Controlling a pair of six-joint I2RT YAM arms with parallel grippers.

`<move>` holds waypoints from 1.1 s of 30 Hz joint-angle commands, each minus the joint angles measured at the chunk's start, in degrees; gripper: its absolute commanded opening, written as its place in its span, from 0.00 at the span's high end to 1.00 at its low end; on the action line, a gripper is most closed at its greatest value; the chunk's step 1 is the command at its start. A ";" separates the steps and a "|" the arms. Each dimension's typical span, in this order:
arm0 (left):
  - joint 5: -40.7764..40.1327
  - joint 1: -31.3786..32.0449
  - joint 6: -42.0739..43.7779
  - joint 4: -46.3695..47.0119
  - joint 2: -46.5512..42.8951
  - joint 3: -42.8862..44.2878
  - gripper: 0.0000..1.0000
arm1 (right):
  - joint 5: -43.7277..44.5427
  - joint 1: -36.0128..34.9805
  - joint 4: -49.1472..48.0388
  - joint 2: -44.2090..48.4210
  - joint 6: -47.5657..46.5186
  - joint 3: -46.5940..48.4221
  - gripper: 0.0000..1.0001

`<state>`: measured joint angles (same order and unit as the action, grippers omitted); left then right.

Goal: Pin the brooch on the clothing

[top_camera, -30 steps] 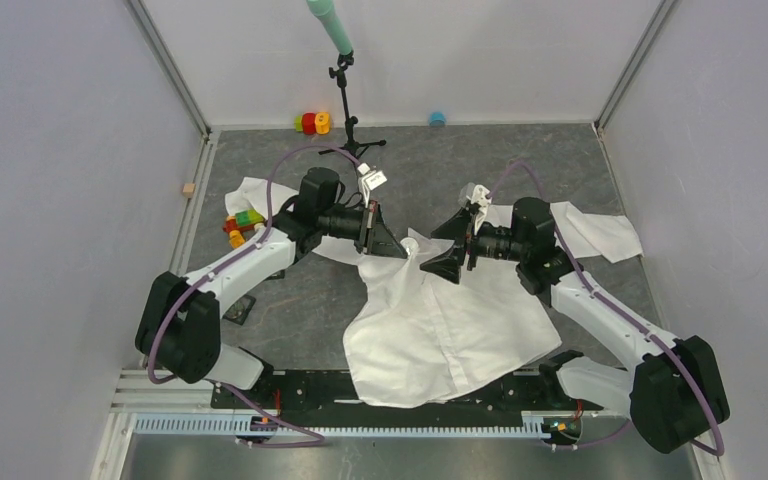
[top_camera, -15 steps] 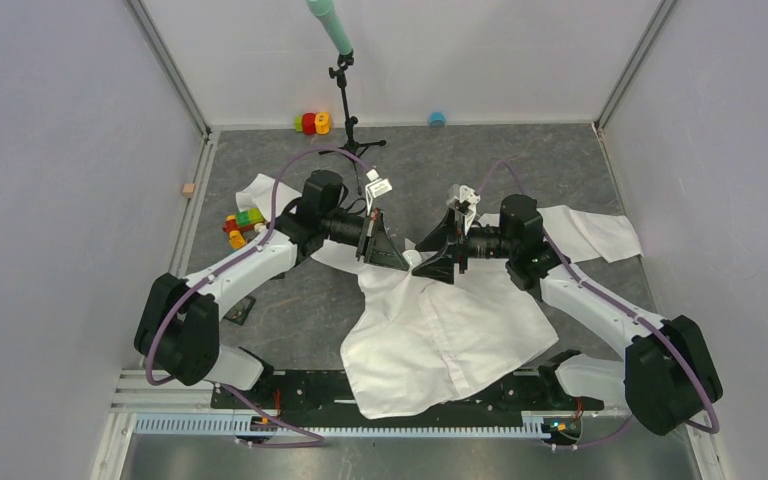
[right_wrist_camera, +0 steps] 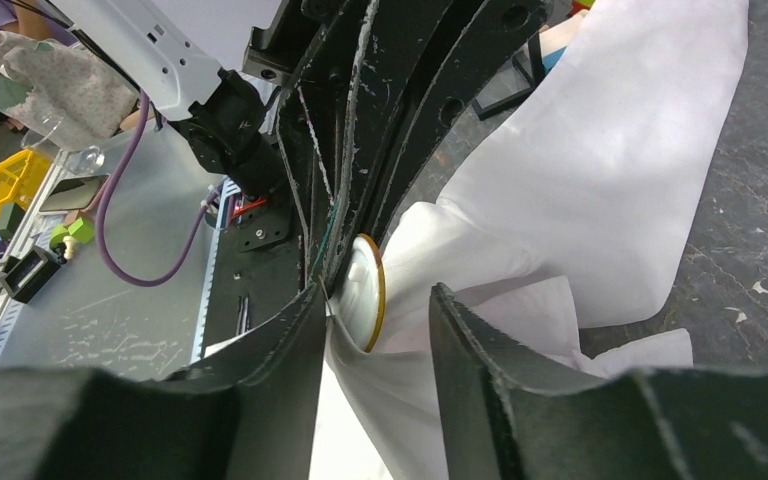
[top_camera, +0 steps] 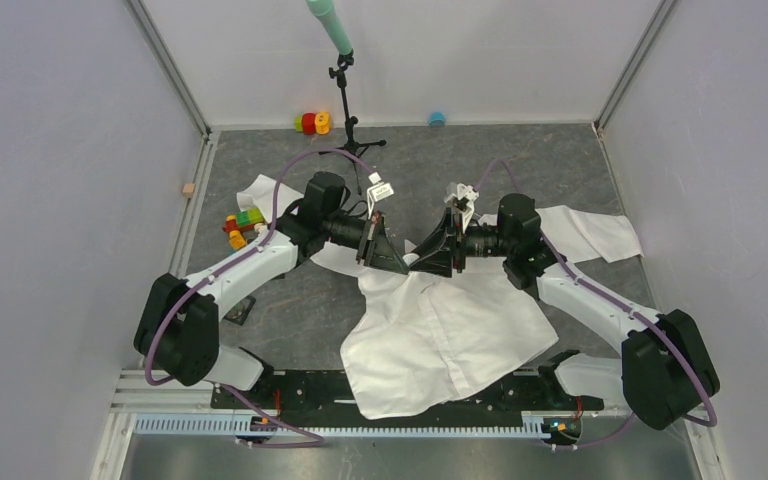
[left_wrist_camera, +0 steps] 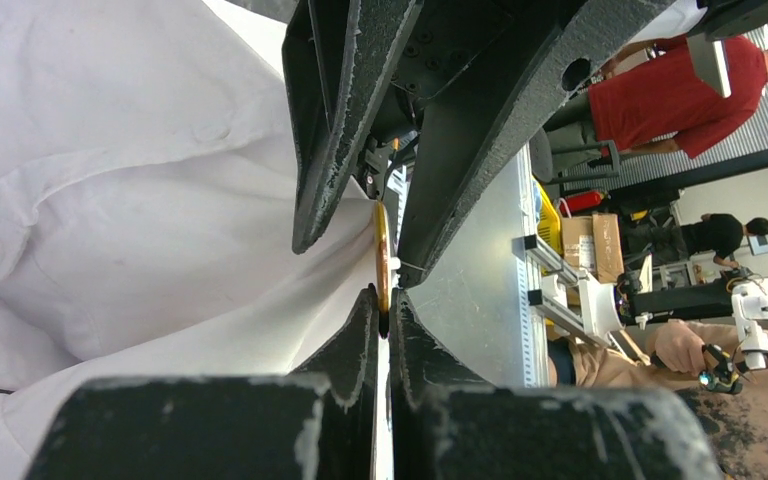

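**Brooch pinched on edge, shirt fold gathered against it**

Nearest the arm bases, the shirt (top_camera: 430,350) lay spread on the table on the near side of the brooch. Its hem reached the base rail, and the cloth rose in a peak towards the ornament.

The brooch (left_wrist_camera: 381,245) itself hung clear of the table, a thin gold-rimmed disc seen edge-on from the left wrist. The left gripper (left_wrist_camera: 381,300) was closed narrow on its lower rim. The right gripper (right_wrist_camera: 378,296) came at the brooch from the opposite side. Its jaws stood apart, one on each side of the disc, with a bunched fold of shirt between them lying against the disc's pale face. Whether those jaws were really clamping the cloth, I couldn't tell.

It looked to me like the moment of working the pin into that fold. Done well, the left arm would keep the disc square and steady. The right would hold the fold taut behind the brooch and feed it straight along the pin's line in small moves. Thin fabric like that would likely slip or double over. A sideways tug could also twist the disc out of so slight an edge grip.

Beyond the brooch, the toy blocks (top_camera: 243,225) and a stand (top_camera: 348,110) sat well apart from it.
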<state>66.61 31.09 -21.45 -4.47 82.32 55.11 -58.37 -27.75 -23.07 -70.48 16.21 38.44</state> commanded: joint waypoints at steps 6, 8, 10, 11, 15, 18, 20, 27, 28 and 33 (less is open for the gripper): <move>2.87 1.51 4.84 -2.56 -2.96 1.31 0.98 | -0.62 -0.12 0.33 0.11 -0.87 1.65 0.68; 3.00 1.68 4.92 -2.56 -3.20 1.23 0.98 | -0.43 -0.11 0.72 0.00 -0.92 1.66 0.71; 3.09 1.93 4.97 -2.56 -3.35 1.14 0.98 | -0.39 -0.19 1.19 -0.16 -1.19 1.73 0.74; 3.10 1.96 5.02 -2.56 -3.36 1.18 0.98 | -0.43 -0.20 1.56 -0.21 -1.51 1.73 0.76; 3.10 2.13 5.10 -2.56 -3.63 1.31 0.98 | 0.68 -0.29 4.01 -0.21 -3.30 1.77 0.83; 3.09 2.22 5.28 -2.56 -4.06 1.23 0.98 | 2.01 -0.29 6.06 -0.47 -4.93 1.73 0.86; 3.05 2.22 5.37 -2.48 -4.35 1.23 0.98 | 2.75 -0.38 7.11 -0.63 -5.77 1.73 0.88; 2.30 2.22 5.31 -2.37 -4.64 1.15 0.98 | 6.42 -0.55 9.86 -0.40 -8.51 1.51 0.92; 2.22 2.22 5.30 -2.39 -4.65 1.17 0.98 | 6.85 -0.55 9.90 -0.35 -8.69 1.39 0.93; 1.91 2.22 5.28 -2.39 -4.70 1.14 0.98 | 8.33 -0.48 10.06 0.29 -9.28 1.03 0.95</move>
<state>62.43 32.62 -16.36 -8.51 81.58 55.11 -56.58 -28.67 -16.32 -70.30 11.55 39.29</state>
